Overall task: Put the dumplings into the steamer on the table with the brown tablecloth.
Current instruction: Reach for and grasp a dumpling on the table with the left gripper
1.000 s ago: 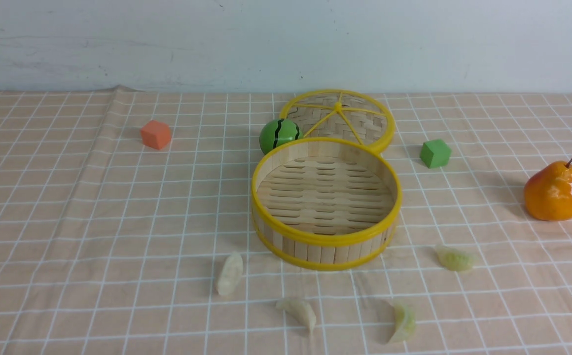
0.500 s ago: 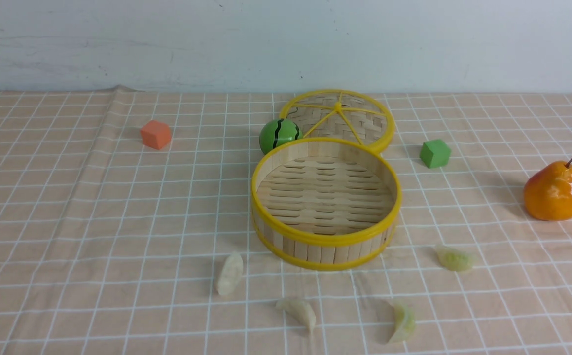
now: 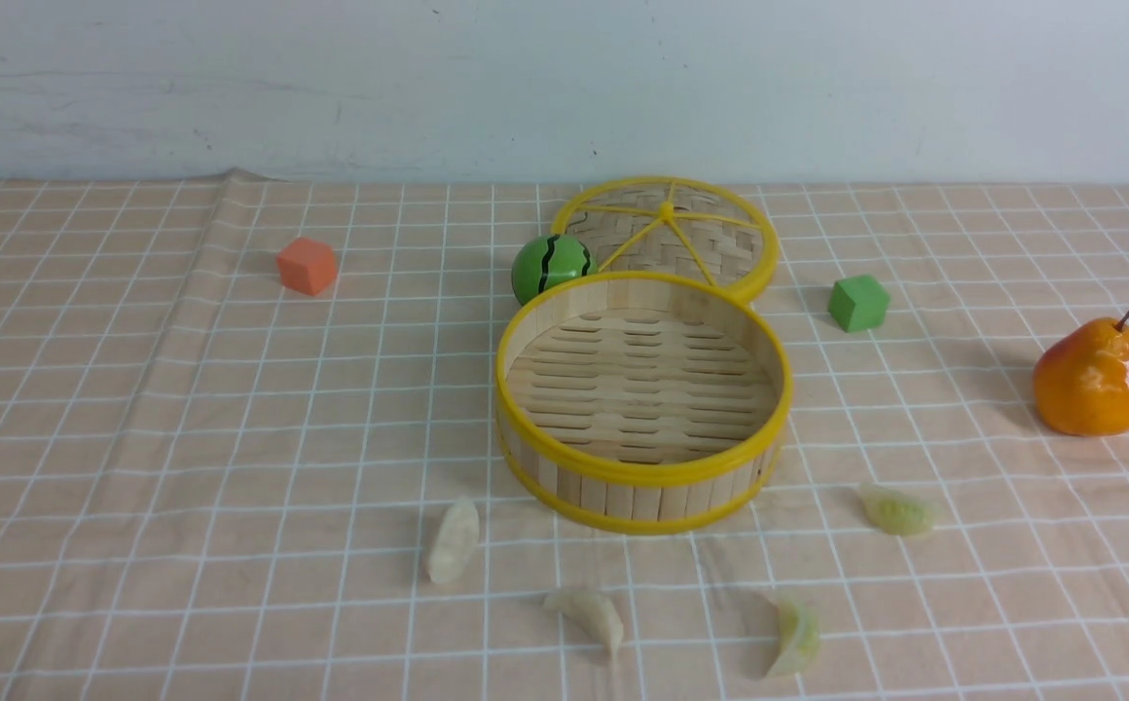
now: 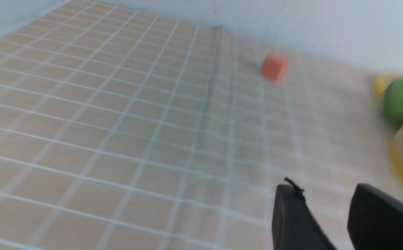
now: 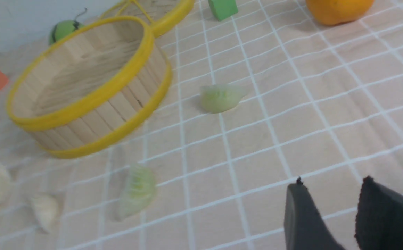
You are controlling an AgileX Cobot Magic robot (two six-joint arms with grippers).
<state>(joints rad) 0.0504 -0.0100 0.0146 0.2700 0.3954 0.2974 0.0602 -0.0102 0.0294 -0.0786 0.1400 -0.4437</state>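
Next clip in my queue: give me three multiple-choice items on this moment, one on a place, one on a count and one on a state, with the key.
1. Where is the green ball relative to the steamer?
A. Inside it.
B. Behind it, beside the lid.
C. Far off to its right.

2. How many dumplings lie on the tablecloth?
A. Two.
B. Six.
C. Four.

3. What state is the steamer in?
A. Uncovered and empty.
B. Covered.
C. Uncovered, holding one dumpling.

Key:
1 B, the front view shows it at the far left rim, next to the lid.
2 C, two white and two green ones lie around the steamer's near side.
3 A, only bare slats show inside, and the lid lies behind it.
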